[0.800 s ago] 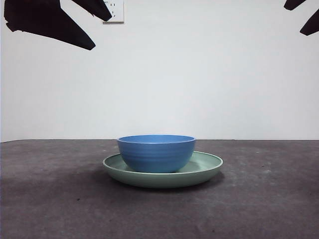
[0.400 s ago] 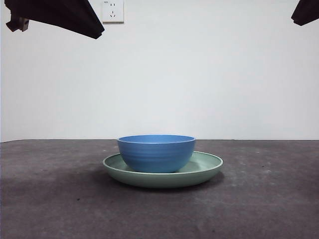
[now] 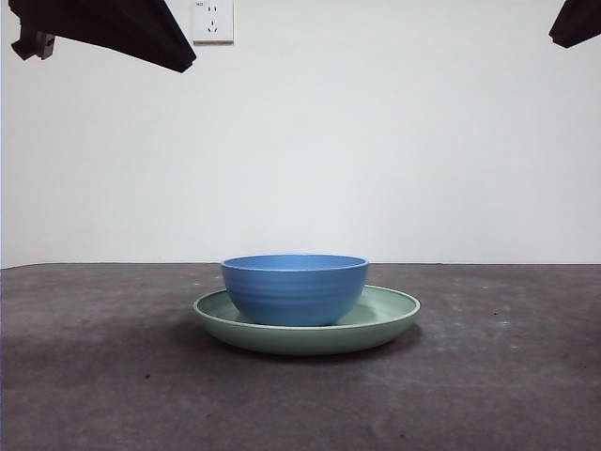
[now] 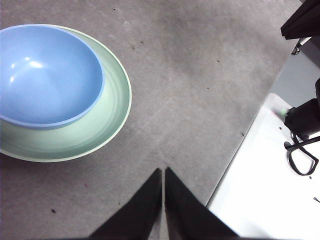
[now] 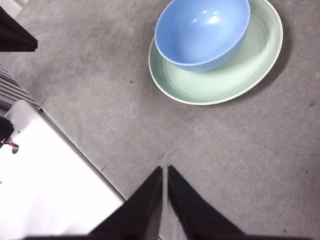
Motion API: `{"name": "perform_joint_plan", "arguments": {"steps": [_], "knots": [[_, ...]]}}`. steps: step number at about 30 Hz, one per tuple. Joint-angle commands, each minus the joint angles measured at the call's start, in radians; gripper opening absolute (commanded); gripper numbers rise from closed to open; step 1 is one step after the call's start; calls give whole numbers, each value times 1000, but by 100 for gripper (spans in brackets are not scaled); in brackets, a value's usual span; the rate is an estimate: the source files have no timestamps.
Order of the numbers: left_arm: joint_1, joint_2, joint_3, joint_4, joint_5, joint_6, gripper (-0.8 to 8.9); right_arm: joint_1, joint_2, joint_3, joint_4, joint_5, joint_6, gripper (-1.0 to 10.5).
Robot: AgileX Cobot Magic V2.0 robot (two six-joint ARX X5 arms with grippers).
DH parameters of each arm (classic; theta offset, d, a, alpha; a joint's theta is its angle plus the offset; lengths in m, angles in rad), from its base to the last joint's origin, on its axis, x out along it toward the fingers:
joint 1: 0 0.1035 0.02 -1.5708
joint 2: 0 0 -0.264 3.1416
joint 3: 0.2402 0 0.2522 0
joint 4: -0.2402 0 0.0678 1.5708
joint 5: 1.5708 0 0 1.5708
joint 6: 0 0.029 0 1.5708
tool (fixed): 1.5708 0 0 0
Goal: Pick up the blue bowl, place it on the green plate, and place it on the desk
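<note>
The blue bowl [image 3: 295, 287] sits upright inside the green plate [image 3: 390, 315], off-centre toward one side, and the plate rests on the desk [image 3: 94, 376]. The left wrist view shows the bowl [image 4: 47, 75] in the plate [image 4: 112, 115], well apart from my left gripper [image 4: 163, 172], which is shut and holds nothing. My right gripper [image 5: 164, 171] is also shut and empty, high above the desk [image 5: 250, 150] with the bowl [image 5: 202, 30] and plate [image 5: 220, 82] far from it. In the front view both arms are only dark tips at the top corners.
A white wall with a socket [image 3: 213, 21] stands behind the desk. White surfaces border the desk edge beside each arm [image 4: 265, 185] [image 5: 45, 175], one with black cabling [image 4: 300, 150].
Since a second ago both grippers' jaws have closed. Bowl and plate have not moved.
</note>
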Motion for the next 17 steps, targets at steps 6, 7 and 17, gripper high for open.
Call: {"name": "perform_joint_plan", "arguments": {"steps": [6, 7, 17], "knots": [[-7, 2, 12, 9, 5, 2, 9, 6, 8, 15, 8, 0, -14, 11], [-3, -9, 12, 10, 3, 3, 9, 6, 8, 15, 8, 0, -14, 11], [229, -265, -7, 224, -116, 97, 9, 6, 8, 15, 9, 0, -14, 11]]}}
